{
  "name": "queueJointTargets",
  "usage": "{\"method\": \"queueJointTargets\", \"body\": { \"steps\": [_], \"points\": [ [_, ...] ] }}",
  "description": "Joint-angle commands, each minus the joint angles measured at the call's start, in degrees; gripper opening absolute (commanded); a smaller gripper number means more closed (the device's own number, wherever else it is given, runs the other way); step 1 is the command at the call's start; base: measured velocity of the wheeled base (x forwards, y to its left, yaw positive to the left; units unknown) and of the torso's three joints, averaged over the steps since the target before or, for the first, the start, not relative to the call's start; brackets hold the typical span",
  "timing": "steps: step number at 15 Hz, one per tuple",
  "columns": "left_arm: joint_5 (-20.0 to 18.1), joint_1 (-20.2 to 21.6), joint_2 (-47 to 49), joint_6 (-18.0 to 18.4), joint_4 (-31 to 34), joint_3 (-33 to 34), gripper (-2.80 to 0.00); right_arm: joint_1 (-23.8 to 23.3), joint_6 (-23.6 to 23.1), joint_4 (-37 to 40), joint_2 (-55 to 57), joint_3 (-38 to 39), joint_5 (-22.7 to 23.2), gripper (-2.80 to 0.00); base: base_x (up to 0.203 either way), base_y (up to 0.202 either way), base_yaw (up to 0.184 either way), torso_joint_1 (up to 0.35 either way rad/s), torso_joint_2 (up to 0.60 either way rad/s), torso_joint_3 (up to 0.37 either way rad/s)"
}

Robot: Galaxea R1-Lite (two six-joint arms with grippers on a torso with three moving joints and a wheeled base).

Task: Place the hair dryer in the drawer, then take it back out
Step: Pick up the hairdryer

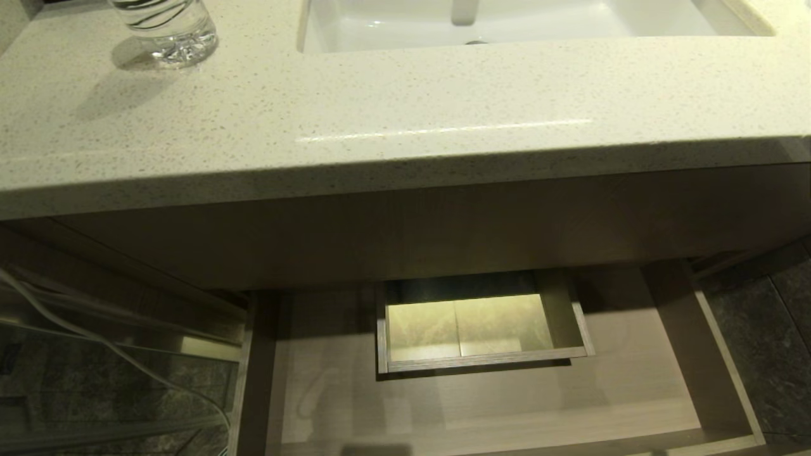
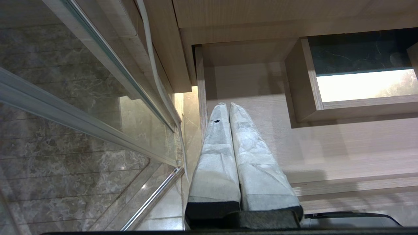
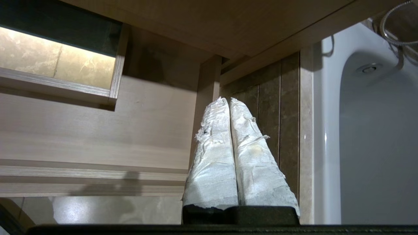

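Grippers left [image 2: 228,105] and right [image 3: 227,99] were both pressed together, empty, over the open drawer's [image 1: 481,405] side edges.

From the head camera I see neither arm. The drawer [image 1: 481,405] runs off the bottom edge, its back hidden under the counter [image 1: 380,126]. The bottle [image 1: 166,28] and sink [image 1: 507,25] are cut off at the top. I find no hair dryer anywhere.
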Motion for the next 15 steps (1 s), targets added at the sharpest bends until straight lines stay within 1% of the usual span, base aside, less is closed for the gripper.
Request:
{"method": "queueJointTargets", "body": {
  "steps": [1,4,7,8,9,10,11,13,15],
  "points": [
    [0.0,0.0,0.0,0.0,0.02,0.0,-2.8,-0.01,0.75,-0.03,0.17,2.04,-0.09,-2.8,0.0,0.0,0.0,0.0,0.0,0.0],
    [0.0,0.0,0.0,0.0,0.02,0.0,-2.8,-0.01,5.85,-0.23,0.2,7.45,0.2,-2.8,0.0,0.0,0.0,0.0,0.0,0.0],
    [0.0,0.0,0.0,0.0,0.02,0.0,-2.8,0.15,8.25,-0.65,0.13,13.46,0.29,-2.8,0.0,0.0,0.0,0.0,0.0,0.0],
    [0.08,0.0,0.0,0.0,0.02,0.0,-2.8,0.16,9.43,-2.32,0.09,16.58,0.46,-2.8,0.0,0.0,0.0,0.0,0.0,0.0],
    [0.05,0.0,0.0,0.0,0.02,0.0,-2.8,0.16,10.85,-6.5,0.09,20.3,0.9,-2.8,0.0,0.0,0.0,0.0,0.0,0.0],
    [0.0,0.0,0.0,0.0,0.02,0.0,-2.8,0.16,12.92,-12.24,0.13,23.53,2.88,-2.8,0.0,0.0,0.0,0.0,0.0,0.0],
    [0.05,0.0,0.0,0.0,0.02,0.0,-2.8,0.16,14.88,-15.14,0.14,24.89,5.13,-2.8,0.0,0.0,0.0,0.0,0.0,0.0],
    [0.0,0.0,0.0,0.0,0.02,0.0,-2.8,0.16,17.29,-11.65,0.15,24.46,4.67,-2.8,0.0,0.0,0.0,0.0,0.0,0.0],
    [0.0,0.0,0.0,0.0,0.02,0.0,-2.8,0.16,17.34,-11.66,0.15,24.45,5.18,-2.8,0.0,0.0,0.0,0.0,0.0,0.0]
  ]
}}
